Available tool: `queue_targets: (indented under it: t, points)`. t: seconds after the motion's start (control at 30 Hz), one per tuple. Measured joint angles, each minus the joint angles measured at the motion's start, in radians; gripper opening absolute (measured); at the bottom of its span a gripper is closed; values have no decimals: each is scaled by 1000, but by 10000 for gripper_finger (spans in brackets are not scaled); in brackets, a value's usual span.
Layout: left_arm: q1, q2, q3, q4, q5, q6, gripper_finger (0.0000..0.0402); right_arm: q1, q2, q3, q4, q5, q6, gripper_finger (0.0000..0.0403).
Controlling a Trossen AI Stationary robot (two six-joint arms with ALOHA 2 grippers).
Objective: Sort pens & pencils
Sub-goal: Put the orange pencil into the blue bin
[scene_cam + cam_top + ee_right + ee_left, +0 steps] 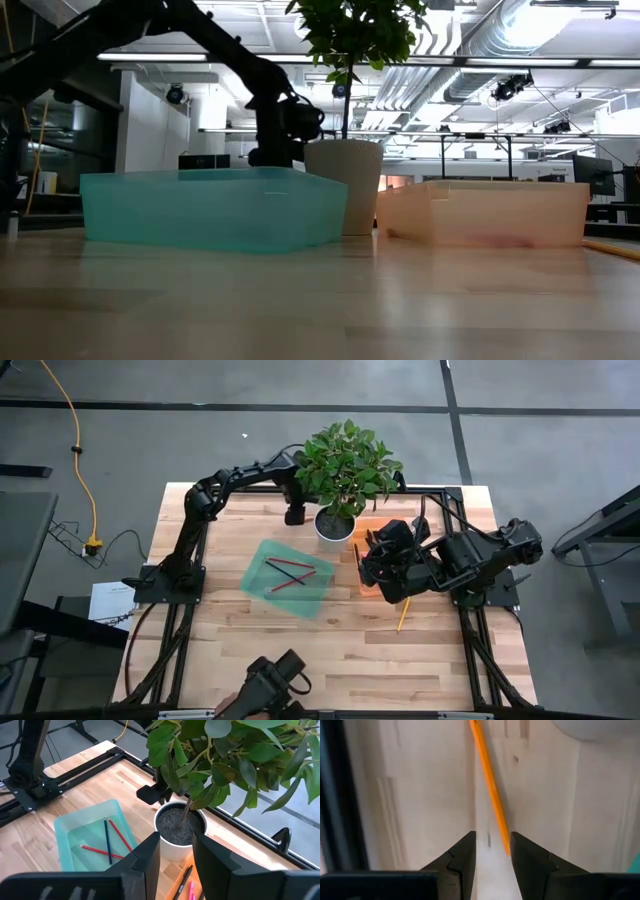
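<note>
From above, the left pincer sits at the far edge of the worktop, just beside the white plant pot. The right pincer hovers over the orange tray, mostly hiding it. The teal tray holds red pencils and one darker stick, and a yellow pencil lies loose on the wood near the right arm.

The level view shows both trays' walls and the left arm behind the teal one — no contents visible.

Through the left wrist camera, the fingers stand slightly spread and empty, an orange pencil lying on the wood, its near end just ahead of the gap.

The right wrist camera shows that pincer's fingers parted with nothing between them; pens — one black, one pink, probably — lie in the orange tray below.

The step in hand looks like the left arm's approach to the orange pencil; next it needs to descend, straddle the shaft and close.
</note>
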Motion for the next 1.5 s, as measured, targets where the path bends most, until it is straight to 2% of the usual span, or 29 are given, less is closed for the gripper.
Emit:
queue_targets:
  t: [0.47, 0.8, 1.5]
  points:
    - [0, 0, -41, -5, 3, -8, 106, 0, 0, 0, -7, 0, 0, 107]
    - [-5, 47, -41, -31, -4, -16, 106, 0, 0, 0, -11, 0, 0, 107]
    - [-6, 45, -35, 16, -144, -4, 106, 0, 0, 0, -37, 0, 3, 107]
